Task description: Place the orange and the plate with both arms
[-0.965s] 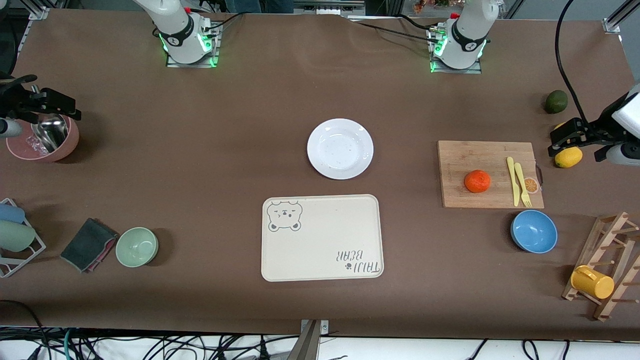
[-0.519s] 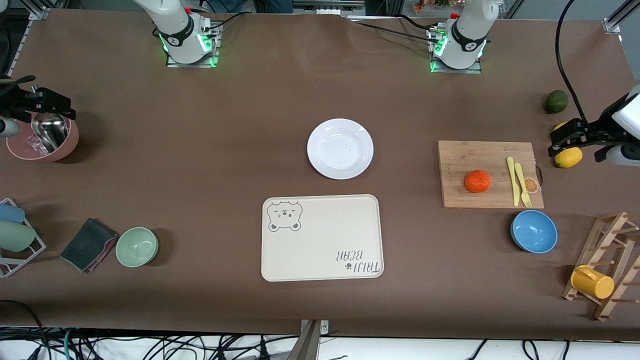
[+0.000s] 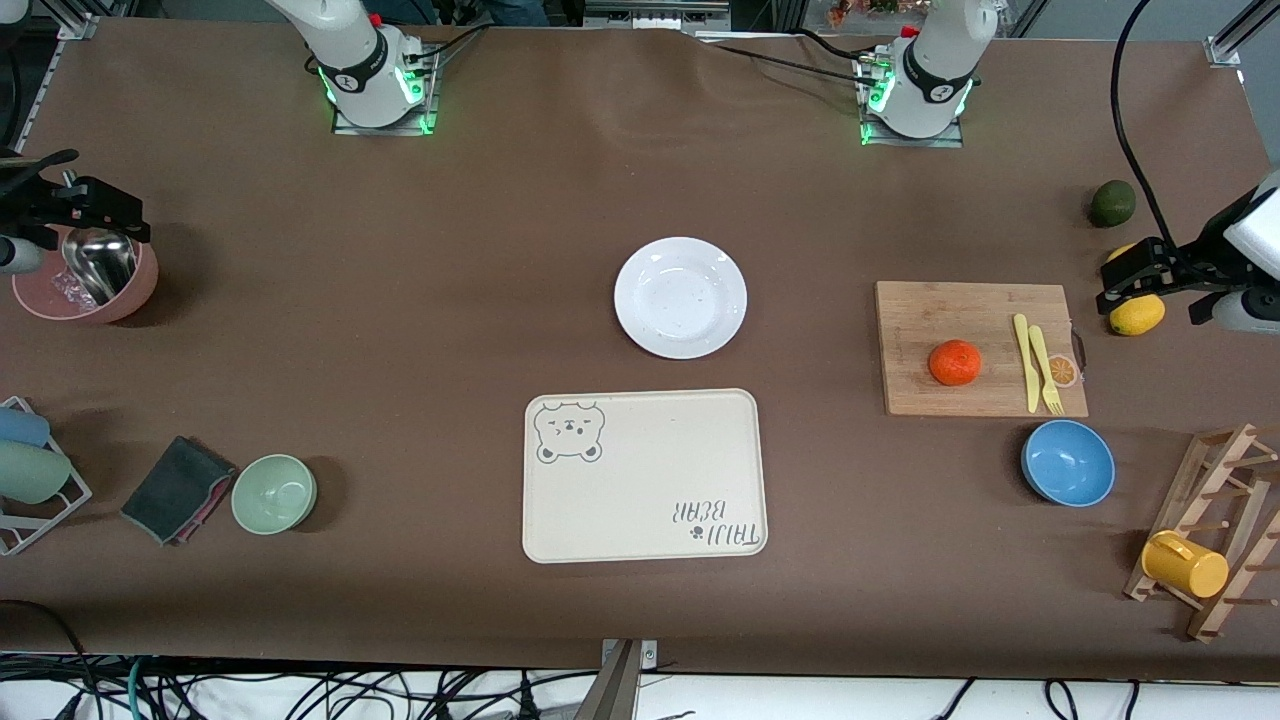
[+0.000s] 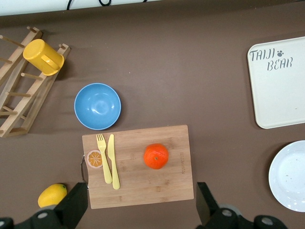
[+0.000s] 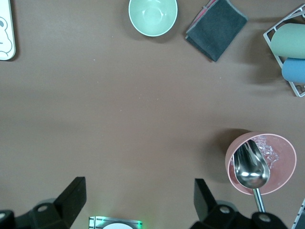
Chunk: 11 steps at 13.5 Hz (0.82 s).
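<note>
The small round bright orange fruit (image 3: 955,362) (image 4: 156,156) sits on a rectangular wooden cutting board (image 3: 930,320) (image 4: 138,191) toward the left arm's end of the brown worktop (image 3: 400,300), untouched. On the same board, beside the orange, lie a pale yellow plastic knife (image 3: 1025,362) (image 4: 113,160) and fork (image 3: 1045,372) (image 4: 103,157), with a small orange-slice picture (image 3: 1063,371) (image 4: 94,158) at the board's handle end.

The round plain white plate (image 3: 681,297) (image 4: 290,177) rests on the worktop near the middle, well apart from the board. A rectangular cream tray with a bear print (image 3: 644,476) (image 4: 281,90) lies nearer to the front camera than the plate, just beside it. A blue bowl (image 3: 1068,463) (image 4: 97,106) stands nearer to the camera than the board.

The left gripper (image 3: 1130,275) (image 4: 139,210) hangs released and holding nothing, over a yellow lemon (image 3: 1137,314) (image 4: 52,194) at the left arm's end of the worktop. The right gripper (image 3: 95,205) (image 5: 138,202), likewise spread wide and holding nothing, hangs over a pink bowl (image 3: 85,285) (image 5: 261,162) with a metal scoop (image 3: 100,260) (image 5: 251,171) at the right arm's end.
</note>
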Tool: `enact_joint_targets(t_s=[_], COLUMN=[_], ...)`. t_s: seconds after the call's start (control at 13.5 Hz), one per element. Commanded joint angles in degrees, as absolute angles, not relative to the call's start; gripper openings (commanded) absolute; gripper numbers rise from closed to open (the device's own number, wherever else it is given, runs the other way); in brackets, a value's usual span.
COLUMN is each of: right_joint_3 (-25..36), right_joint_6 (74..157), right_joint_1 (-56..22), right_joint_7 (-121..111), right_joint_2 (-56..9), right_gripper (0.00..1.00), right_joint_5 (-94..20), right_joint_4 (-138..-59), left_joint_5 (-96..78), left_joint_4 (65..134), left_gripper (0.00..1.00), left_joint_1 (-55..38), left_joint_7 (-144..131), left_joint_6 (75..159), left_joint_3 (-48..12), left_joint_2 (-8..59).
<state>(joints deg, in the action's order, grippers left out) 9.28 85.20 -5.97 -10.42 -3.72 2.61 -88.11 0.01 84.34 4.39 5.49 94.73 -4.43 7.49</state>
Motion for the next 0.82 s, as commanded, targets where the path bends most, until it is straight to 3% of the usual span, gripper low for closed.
enact_joint_targets(t_s=[0.0,0.74], right_joint_3=[9.2,9.4], right_joint_6=[84.6,84.6], right_joint_1=[-5.7,-5.5], right_joint_7=[-10.3,-10.2], right_joint_2=[-4.0,-3.9], right_gripper=[1.0,1.0], right_joint_5=[2.2,-0.1], right_joint_4=[-87.0,-87.1], left_joint_5=[-0.3,-0.2], left_joint_4=[82.7,82.8], left_gripper=[1.0,1.0], left_joint_1=[4.4,4.5], left_joint_7=[6.8,6.7], left_joint_6=[94.0,93.9], left_joint_3=[-4.5,-4.5], left_joint_2=[8.4,8.4])
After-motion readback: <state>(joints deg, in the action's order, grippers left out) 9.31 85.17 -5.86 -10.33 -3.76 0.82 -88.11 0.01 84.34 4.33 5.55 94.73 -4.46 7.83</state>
